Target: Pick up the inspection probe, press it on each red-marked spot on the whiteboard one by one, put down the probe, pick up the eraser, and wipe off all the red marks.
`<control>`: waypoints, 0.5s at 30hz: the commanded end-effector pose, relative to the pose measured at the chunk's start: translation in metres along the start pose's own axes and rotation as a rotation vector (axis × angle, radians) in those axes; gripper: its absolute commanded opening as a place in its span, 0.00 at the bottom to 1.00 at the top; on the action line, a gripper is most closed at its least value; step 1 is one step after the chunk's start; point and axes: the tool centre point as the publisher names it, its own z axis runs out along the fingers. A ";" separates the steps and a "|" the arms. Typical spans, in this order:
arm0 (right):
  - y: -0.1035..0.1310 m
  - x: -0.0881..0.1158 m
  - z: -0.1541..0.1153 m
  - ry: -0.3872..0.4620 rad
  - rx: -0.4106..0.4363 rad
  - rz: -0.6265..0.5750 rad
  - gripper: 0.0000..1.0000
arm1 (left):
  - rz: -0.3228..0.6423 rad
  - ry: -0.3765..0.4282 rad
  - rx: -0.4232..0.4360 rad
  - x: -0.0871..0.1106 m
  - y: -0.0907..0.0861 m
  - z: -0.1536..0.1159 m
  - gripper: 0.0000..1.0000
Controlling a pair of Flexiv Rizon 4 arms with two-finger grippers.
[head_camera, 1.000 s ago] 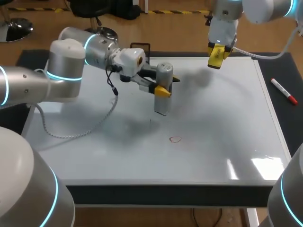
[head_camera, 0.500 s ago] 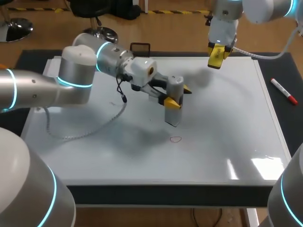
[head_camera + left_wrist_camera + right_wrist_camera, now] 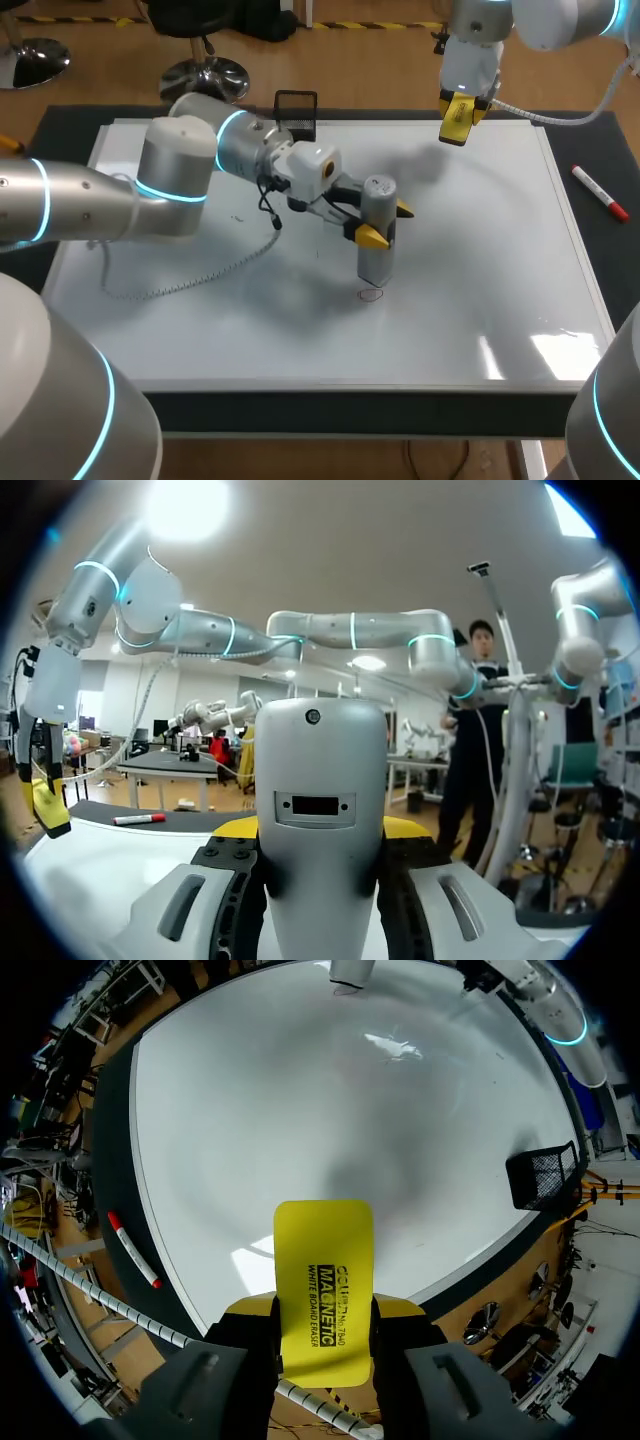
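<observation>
Here the inspection probe (image 3: 377, 235) is held upright over the whiteboard (image 3: 480, 260), its lower end at the red mark (image 3: 371, 295); actual contact cannot be made out. The left gripper (image 3: 386, 222) clamps the probe's grey body from both sides, its arm stretched low across the board. The right gripper (image 3: 458, 120) hangs pointing down above the board's far edge, closed on the yellow eraser (image 3: 323, 1260), which bears black print. A red marker (image 3: 600, 193) lies beside the board.
</observation>
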 end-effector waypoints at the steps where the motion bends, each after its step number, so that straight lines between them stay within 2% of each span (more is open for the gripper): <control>1: 0.000 0.000 -0.001 0.004 0.002 -0.002 0.00 | -0.002 0.008 0.025 -0.002 0.013 0.001 0.00; 15: 0.000 0.000 -0.001 0.004 0.002 -0.002 0.00 | -0.019 0.017 0.022 0.003 0.022 0.000 0.00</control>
